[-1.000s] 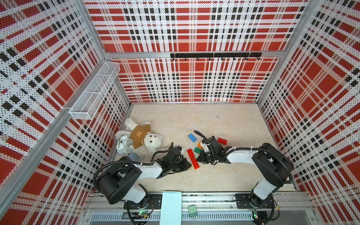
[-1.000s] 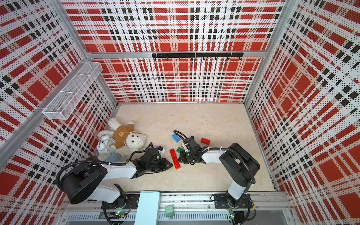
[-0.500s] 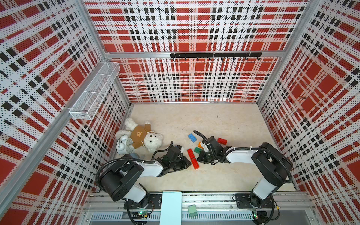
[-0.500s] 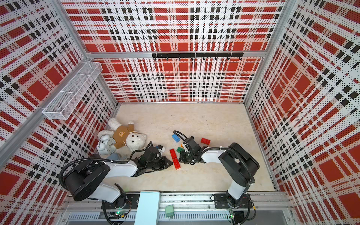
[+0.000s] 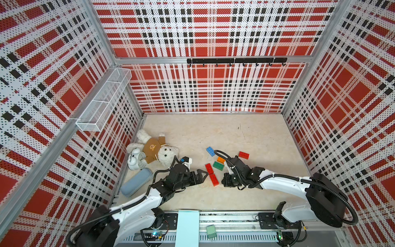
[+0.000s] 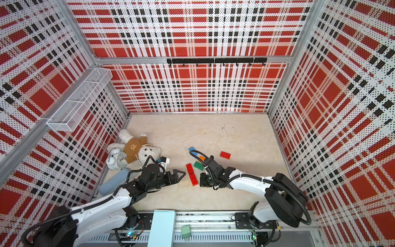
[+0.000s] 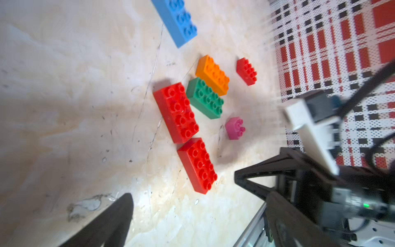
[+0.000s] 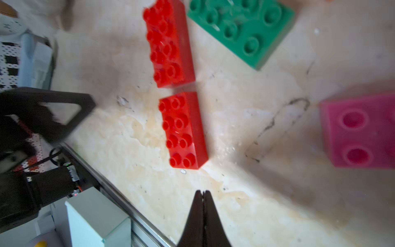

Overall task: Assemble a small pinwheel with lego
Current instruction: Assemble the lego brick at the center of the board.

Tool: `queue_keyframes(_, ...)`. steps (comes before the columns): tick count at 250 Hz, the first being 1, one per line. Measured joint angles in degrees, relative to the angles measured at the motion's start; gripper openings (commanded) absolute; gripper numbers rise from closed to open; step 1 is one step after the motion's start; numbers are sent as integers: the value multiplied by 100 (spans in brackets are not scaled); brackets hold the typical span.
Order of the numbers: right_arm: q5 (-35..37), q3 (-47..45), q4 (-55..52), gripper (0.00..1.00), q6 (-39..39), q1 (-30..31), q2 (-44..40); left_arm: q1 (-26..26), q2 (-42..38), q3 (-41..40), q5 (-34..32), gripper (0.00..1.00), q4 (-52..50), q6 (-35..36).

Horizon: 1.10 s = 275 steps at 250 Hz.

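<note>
While no pinwheel is formed yet, the left hand (image 5: 200, 175) is hanging wide open and empty, and the right hand (image 8: 202, 193) is sitting pinched shut on nothing. Both are flanking the near red brick (image 5: 214, 179) on the table (image 5: 256, 132). Its long axis is pointing away from the robot, end to end with the second red brick (image 5: 209, 168). The pink square brick (image 7: 235, 128) is lying on the right hand's side. The green brick (image 5: 218, 165), orange brick (image 5: 221, 159), lone red brick (image 5: 243, 155) and blue brick (image 5: 210, 151) are lying farther off. The open left hand is looking likelier to grab.

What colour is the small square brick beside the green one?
The square brick is pink, clearest in the left wrist view.
</note>
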Motion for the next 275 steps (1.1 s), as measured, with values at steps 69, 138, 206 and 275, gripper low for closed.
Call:
queue_keyframes(69,85,-85,133,0,297,387,444,1029,-796,-166,22,99,-675,114)
queue_keyframes(138,70,92,404,0,415,518,774,1353,-737,-334,166,100,-933,87)
queue_keyframes(206,70,214,531,0,431,555,940,1576,-754,-334,247,100,-1016,87)
queue_keyframes(275,76,345,525,0,428,555,1029,1670,-772,-334,341,99,-1023,90)
